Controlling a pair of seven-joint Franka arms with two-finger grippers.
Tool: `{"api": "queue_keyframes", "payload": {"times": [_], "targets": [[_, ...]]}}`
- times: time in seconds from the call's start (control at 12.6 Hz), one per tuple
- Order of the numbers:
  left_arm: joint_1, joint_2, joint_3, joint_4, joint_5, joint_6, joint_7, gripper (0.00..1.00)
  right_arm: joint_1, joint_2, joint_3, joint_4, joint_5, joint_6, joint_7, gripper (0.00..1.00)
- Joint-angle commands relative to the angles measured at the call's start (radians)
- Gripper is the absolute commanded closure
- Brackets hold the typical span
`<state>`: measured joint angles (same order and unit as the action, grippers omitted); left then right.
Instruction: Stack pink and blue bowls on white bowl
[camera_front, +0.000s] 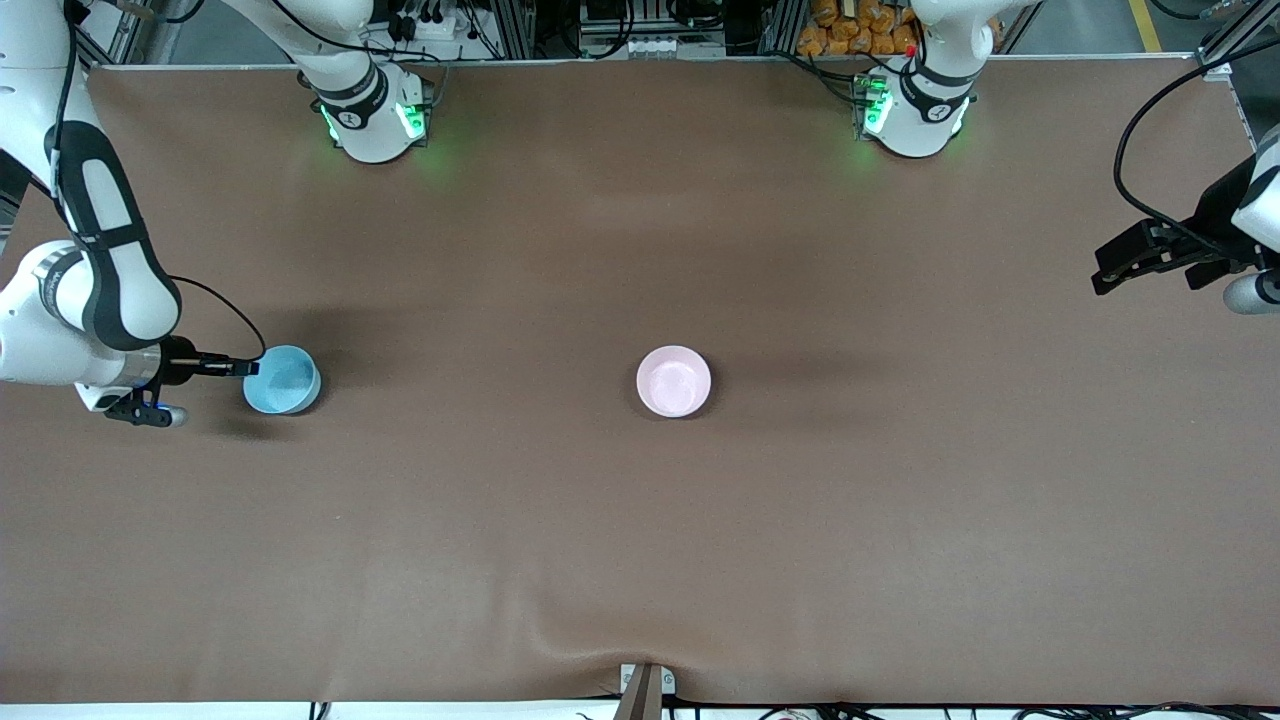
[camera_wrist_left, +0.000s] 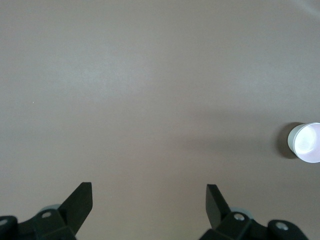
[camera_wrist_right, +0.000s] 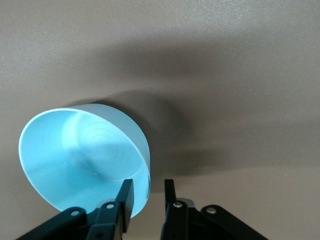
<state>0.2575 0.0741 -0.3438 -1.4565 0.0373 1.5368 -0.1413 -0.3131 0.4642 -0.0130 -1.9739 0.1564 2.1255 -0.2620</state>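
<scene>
The light blue bowl (camera_front: 282, 379) stands upright near the right arm's end of the table. My right gripper (camera_front: 252, 368) is level with its rim. In the right wrist view the blue bowl (camera_wrist_right: 82, 157) has one finger (camera_wrist_right: 126, 197) inside its wall and the other outside. The right gripper (camera_wrist_right: 148, 187) is narrowed, with a slit still showing between the wall and the outer finger. The pale pink bowl (camera_front: 674, 381) sits at mid-table, and this pink bowl (camera_wrist_left: 307, 142) also shows in the left wrist view. The white bowl is hidden or out of view. My left gripper (camera_front: 1112, 272) waits open above the left arm's end, and the left gripper (camera_wrist_left: 149, 192) holds nothing.
Brown cloth (camera_front: 640, 520) covers the table, with a wrinkle at the edge nearest the front camera (camera_front: 600, 640). The two arm bases (camera_front: 375, 110) (camera_front: 915, 105) stand along the edge farthest from it.
</scene>
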Motion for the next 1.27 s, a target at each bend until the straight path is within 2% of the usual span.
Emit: {"api": "queue_keyframes", "payload": {"times": [0.0,0.08,0.24,0.32,0.71,0.79,1.03,1.19], "targets": [[-0.147,-0.039,0.147,-0.015,0.018,-0.039,0.006,0.0,-0.021,-0.006,0.013,-0.017,0.026,0.017,-0.022,0.69],[-0.174,-0.046,0.161,-0.024,0.018,-0.047,0.002,0.0,-0.021,-0.004,0.013,-0.017,0.034,0.017,-0.022,0.69],[-0.271,-0.06,0.256,-0.038,0.018,-0.05,-0.006,0.0,-0.021,-0.003,0.013,-0.017,0.038,0.019,-0.022,0.72],[-0.293,-0.066,0.285,-0.047,0.018,-0.05,-0.006,0.0,-0.021,0.001,0.013,-0.02,0.038,0.03,-0.022,0.78],[-0.31,-0.167,0.298,-0.172,0.006,0.011,-0.006,0.0,-0.02,-0.002,0.013,-0.039,0.04,0.042,-0.022,1.0],[-0.311,-0.18,0.296,-0.177,0.006,0.017,-0.009,0.0,-0.017,-0.01,0.015,-0.039,0.04,0.022,-0.016,1.0],[-0.308,-0.168,0.29,-0.162,0.006,0.02,-0.006,0.0,0.017,-0.041,0.018,0.038,0.09,-0.181,0.004,1.0],[-0.313,-0.162,0.29,-0.142,0.004,0.019,-0.001,0.0,0.054,-0.077,0.019,0.091,0.097,-0.299,0.099,1.0]]}}
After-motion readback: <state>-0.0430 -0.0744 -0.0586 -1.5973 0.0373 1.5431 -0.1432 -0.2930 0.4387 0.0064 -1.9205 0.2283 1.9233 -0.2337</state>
